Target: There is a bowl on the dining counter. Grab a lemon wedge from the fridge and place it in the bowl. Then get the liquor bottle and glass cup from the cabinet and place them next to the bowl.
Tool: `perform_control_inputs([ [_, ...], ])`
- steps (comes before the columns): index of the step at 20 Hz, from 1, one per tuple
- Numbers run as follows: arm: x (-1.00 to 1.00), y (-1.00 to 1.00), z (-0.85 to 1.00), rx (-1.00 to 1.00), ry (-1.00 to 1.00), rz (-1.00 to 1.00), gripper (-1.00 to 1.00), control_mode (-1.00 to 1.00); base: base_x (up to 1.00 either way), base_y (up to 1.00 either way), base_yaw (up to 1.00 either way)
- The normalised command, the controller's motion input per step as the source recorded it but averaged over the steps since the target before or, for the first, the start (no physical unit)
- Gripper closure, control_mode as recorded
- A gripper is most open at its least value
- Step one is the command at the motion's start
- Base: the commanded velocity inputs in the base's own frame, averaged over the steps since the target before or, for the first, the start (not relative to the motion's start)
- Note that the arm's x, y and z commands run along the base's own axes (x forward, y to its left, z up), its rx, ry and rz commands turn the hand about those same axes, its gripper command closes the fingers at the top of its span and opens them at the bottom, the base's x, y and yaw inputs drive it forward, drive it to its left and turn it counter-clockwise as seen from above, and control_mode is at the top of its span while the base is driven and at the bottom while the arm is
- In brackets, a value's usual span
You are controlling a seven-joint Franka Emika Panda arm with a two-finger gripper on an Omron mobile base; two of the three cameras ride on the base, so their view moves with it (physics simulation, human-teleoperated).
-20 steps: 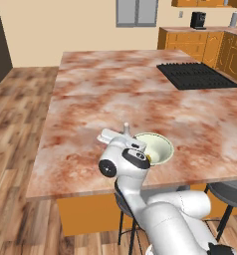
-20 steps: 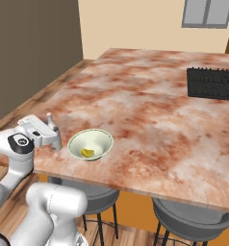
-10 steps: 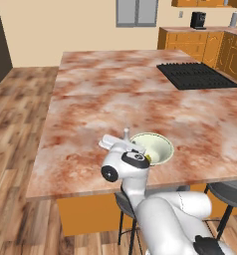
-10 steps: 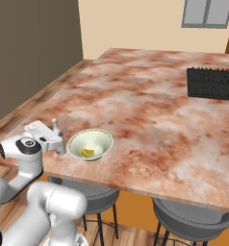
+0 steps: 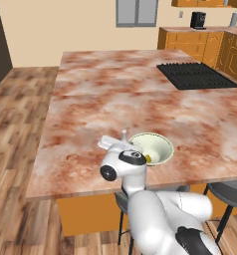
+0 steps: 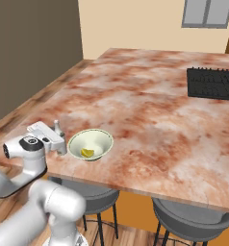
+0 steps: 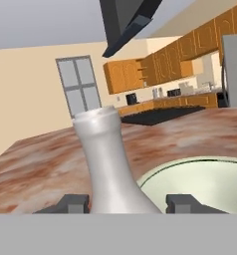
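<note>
While the lemon wedge (image 6: 88, 153) already lies in the bowl (image 6: 91, 143) near the dining counter (image 6: 150, 105) edge, gripper (image 7: 126, 203) fingers clasp the liquor bottle (image 7: 108, 167) just left of it; cup pending.

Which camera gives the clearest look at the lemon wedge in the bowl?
The right base view: the lemon wedge lies unobstructed inside the bowl. The left base view shows a sliver beside the arm.
</note>
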Motion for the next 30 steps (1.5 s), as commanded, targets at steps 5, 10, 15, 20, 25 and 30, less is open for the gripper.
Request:
perform_control_inputs([
  [5, 0.23, 0.13, -0.28, 0.01, 0.0, 0.0, 1.0, -1.0, 0.0, 0.0, 0.0],
  [10, 0.31, 0.05, -0.19, 0.0, 0.0, 0.0, 1.0, -1.0, 0.0, 0.0, 0.0],
  [15, 0.24, 0.02, -0.25, 0.0, 0.0, 0.0, 1.0, -1.0, 0.0, 0.0, 0.0],
  [20, 0.14, 0.0, -0.23, 0.0, 0.0, 0.0, 1.0, -1.0, 0.0, 0.0, 0.0],
  [25, 0.22, 0.02, -0.19, 0.0, 0.0, 0.0, 1.0, -1.0, 0.0, 0.0, 0.0],
  [30, 0.12, 0.1, -0.26, 0.0, 0.0, 0.0, 1.0, -1.0, 0.0, 0.0, 0.0],
])
